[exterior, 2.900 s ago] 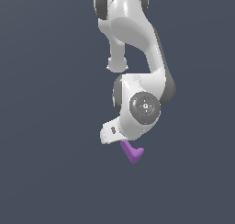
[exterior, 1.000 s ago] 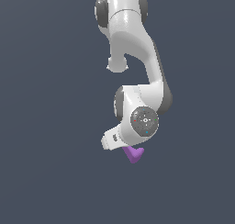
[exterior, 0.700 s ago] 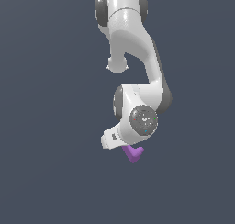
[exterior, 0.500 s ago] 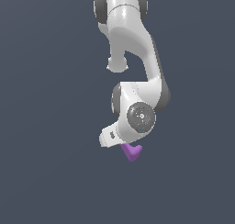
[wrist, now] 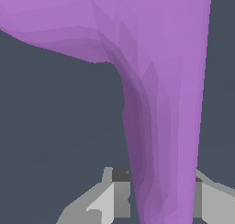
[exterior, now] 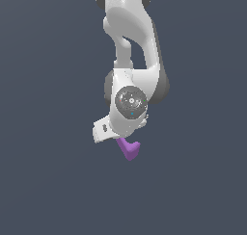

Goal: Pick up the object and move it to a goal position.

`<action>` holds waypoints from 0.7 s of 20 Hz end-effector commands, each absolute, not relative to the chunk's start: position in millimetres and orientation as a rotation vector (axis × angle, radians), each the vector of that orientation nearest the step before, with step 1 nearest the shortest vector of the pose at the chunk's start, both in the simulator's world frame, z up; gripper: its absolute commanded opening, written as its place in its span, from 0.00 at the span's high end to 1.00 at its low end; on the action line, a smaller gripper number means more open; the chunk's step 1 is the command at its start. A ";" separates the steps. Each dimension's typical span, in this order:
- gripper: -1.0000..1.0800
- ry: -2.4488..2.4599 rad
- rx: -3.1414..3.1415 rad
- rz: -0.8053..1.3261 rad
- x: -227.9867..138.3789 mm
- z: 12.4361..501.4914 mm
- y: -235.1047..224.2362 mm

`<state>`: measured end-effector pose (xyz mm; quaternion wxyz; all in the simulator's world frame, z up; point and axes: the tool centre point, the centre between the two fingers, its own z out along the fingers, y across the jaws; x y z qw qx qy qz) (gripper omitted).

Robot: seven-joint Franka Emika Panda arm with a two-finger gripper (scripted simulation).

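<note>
Pincer (wrist: pixel 158 195) grips the purple object (exterior: pixel 129 149) by its long arm.

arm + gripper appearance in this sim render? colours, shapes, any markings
Arm: glossy white rounded links, dark grey bands at the joints. Round grey disc on the wrist face with a small teal dot. Small dark marks on the white flange beside it. No cables seen. Gripper: light grey blocky fingers with a darker pad, seen only in the wrist view.

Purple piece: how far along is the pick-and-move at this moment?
Pick looks done: the purple piece hangs under the arm, and in the wrist view its long arm runs down between the pincer fingers. The carry is in hand. Delivery remains; no goal marker shows in either view.
</note>
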<state>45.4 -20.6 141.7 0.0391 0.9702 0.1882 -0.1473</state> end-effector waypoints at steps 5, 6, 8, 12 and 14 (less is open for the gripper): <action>1.00 0.575 2.975 -0.450 16.1 187.8 -65.8; 1.00 0.575 2.975 -0.450 11.4 195.2 -72.9; 1.00 0.574 2.976 -0.450 2.3 209.6 -87.4; 1.00 0.574 2.976 -0.450 -14.9 237.6 -114.9; 1.00 0.574 2.976 -0.450 -22.5 250.4 -127.4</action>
